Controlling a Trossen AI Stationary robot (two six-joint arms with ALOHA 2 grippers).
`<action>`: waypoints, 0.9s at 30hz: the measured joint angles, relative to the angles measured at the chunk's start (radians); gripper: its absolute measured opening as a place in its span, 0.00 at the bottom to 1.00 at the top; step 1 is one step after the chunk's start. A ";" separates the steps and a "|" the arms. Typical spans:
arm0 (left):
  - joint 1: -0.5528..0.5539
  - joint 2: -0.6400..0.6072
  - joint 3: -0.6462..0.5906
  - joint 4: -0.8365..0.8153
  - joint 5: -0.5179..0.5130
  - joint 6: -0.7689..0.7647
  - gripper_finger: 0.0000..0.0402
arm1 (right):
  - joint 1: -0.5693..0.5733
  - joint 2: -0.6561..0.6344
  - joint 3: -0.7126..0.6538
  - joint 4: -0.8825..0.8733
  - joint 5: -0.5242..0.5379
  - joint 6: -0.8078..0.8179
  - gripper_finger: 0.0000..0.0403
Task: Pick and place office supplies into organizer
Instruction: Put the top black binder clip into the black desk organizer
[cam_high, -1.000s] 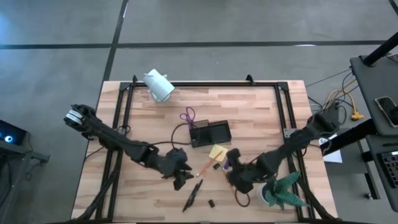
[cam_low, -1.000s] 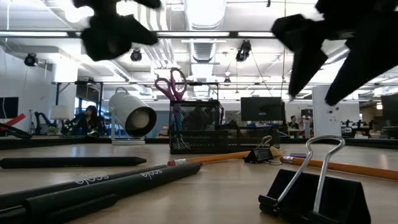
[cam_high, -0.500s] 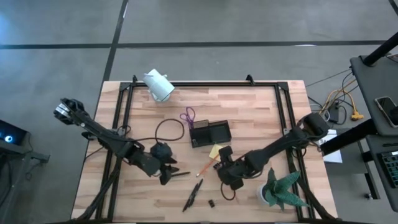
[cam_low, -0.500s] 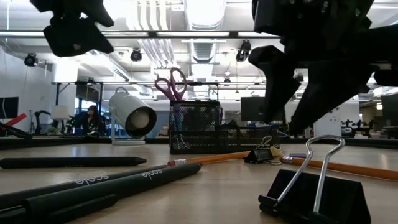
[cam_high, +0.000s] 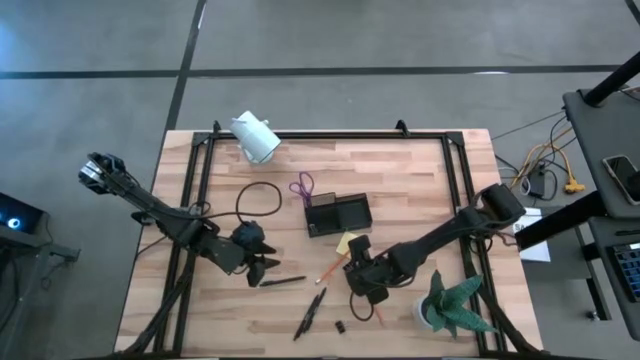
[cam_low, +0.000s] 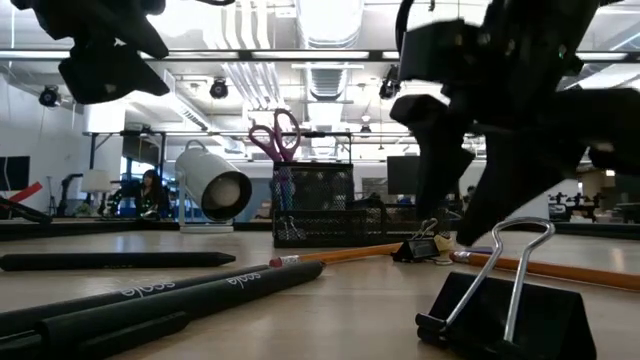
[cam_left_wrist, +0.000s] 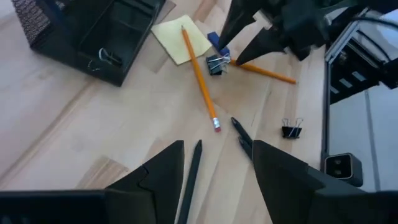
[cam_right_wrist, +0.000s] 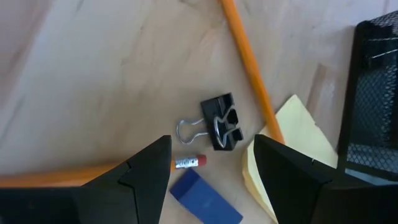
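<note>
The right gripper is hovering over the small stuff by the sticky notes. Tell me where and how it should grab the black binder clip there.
Grip the binder clip across its black body, probably coming straight down. It lies flat on the wood with its wire loops to one side, thin and poor to hold. The right gripper hangs open over it. Keep the fingers off the orange pencil and the sticky-note pad close beside it.

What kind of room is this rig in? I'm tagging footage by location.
Probably an open-plan lab or office workspace: the low view shows ceiling light strips, monitors on desks behind the wooden table, and a seated person in the background.
</note>
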 joint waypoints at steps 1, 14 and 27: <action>0.000 -0.001 -0.001 0.003 0.000 0.000 0.43 | -0.002 0.002 0.000 0.000 0.000 -0.006 0.55; 0.001 0.005 -0.001 0.026 -0.002 0.000 0.43 | -0.029 0.001 0.016 0.005 -0.006 -0.013 0.53; 0.003 0.005 -0.001 0.023 -0.003 0.001 0.43 | -0.063 0.001 0.005 0.023 -0.087 -0.047 0.36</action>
